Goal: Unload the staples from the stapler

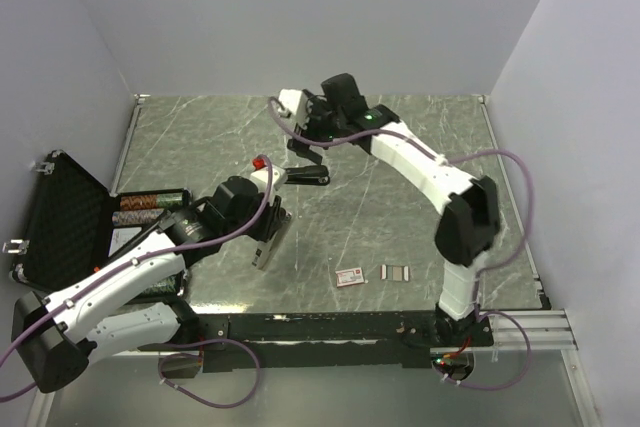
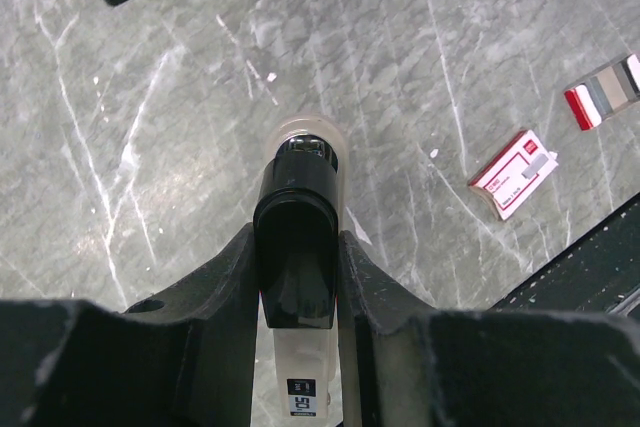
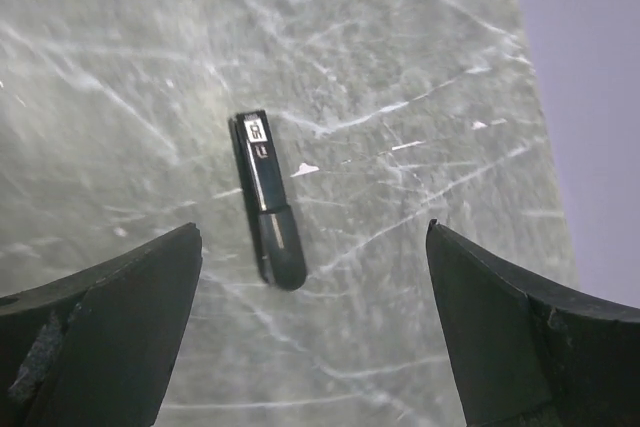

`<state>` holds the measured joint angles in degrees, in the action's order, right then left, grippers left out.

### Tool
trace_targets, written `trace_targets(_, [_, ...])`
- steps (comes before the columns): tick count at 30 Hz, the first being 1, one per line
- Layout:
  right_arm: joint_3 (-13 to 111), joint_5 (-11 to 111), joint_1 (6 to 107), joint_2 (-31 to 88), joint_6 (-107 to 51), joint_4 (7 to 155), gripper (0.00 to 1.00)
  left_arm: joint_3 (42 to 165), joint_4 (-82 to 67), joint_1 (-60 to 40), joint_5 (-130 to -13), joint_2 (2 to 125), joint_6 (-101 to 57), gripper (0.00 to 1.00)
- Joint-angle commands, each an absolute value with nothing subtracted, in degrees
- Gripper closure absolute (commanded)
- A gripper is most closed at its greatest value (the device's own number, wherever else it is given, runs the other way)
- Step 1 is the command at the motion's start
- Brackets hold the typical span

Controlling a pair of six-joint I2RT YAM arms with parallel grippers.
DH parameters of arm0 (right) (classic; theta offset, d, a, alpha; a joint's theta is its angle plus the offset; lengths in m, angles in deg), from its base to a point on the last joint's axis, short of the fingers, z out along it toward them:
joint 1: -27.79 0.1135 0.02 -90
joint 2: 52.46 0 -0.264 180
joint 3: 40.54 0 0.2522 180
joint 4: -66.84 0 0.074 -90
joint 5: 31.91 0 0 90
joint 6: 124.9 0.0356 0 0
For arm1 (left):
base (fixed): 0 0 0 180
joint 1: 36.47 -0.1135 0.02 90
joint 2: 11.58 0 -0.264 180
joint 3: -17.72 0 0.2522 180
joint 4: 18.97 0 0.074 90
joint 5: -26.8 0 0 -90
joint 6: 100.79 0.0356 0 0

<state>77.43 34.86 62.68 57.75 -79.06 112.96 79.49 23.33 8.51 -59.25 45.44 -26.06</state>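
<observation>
My left gripper (image 2: 297, 247) is shut on the stapler (image 2: 300, 172), a pale body with a glossy black top, held above the table (image 1: 268, 242). A separate long black part with a silver strip (image 3: 268, 197) lies flat on the table (image 1: 308, 176). My right gripper (image 3: 312, 232) hangs open above that part, touching nothing, with the part nearer its left finger. A small grey-and-white striped box lies on the table near the front edge (image 1: 397, 272).
A small red-and-white box (image 2: 512, 173) lies on the marble table beside the striped box. An open black foam-lined case (image 1: 60, 217) holding several items stands at the left edge. Grey walls close in the back and both sides.
</observation>
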Motion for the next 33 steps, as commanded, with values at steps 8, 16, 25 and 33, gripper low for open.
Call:
trace_targets(8, [54.1, 49.4, 62.6, 27.6, -32.0, 98.5, 0.0, 83.7, 17.5, 14.0, -60.0, 54.4, -20.9, 0.99])
trace_targets(16, [42.7, 55.5, 62.2, 21.3, -22.2, 103.5, 0.0, 86.4, 15.8, 17.6, -61.6, 61.3, -11.9, 0.99])
trace_targets(25, [28.8, 54.8, 60.9, 15.3, -15.7, 96.2, 0.0, 85.2, 11.1, 20.3, -56.6, 65.3, -3.0, 0.99])
trace_targets(33, [26.8, 51.9, 57.8, 14.8, -15.9, 97.8, 0.0, 82.4, 8.3, 20.3, -60.7, 67.6, 4.1, 0.99])
